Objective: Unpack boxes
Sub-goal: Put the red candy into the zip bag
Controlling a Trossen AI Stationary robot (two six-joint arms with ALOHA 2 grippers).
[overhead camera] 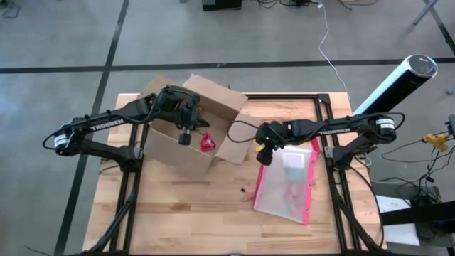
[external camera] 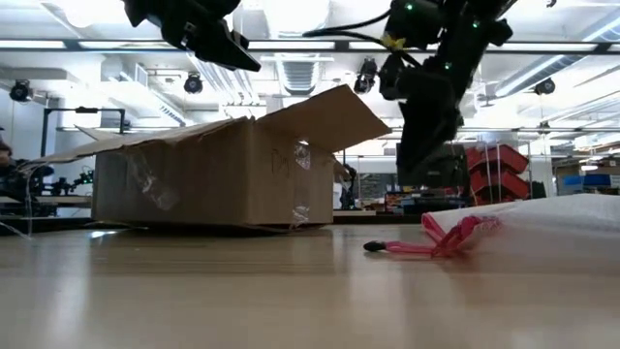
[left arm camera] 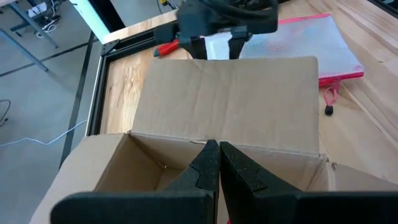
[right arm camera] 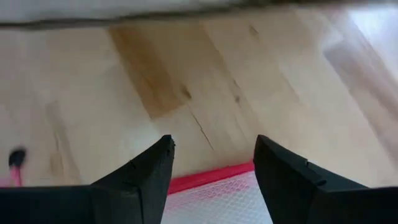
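Observation:
The brown cardboard box point(overhead camera: 186, 131) stands on its bottom at the table's far left, with its flaps spread open point(external camera: 232, 170). A small red item point(overhead camera: 207, 142) lies inside it. My left gripper point(left arm camera: 217, 158) hangs shut above the box's open top point(overhead camera: 186, 136), with nothing seen between its fingers. A translucent pouch with a pink edge point(overhead camera: 288, 181) lies flat on the table to the right. My right gripper point(right arm camera: 211, 158) hovers open over the pouch's far left corner point(overhead camera: 264, 153), above its pink edge point(right arm camera: 205, 180), clear of it in the low view point(external camera: 426, 121).
A pink zipper pull with a dark end point(external camera: 417, 246) lies on the wood left of the pouch. A black metal frame point(overhead camera: 328, 121) runs along the table's far and right sides. A white and black cylinder point(overhead camera: 394, 85) stands beyond the far right corner.

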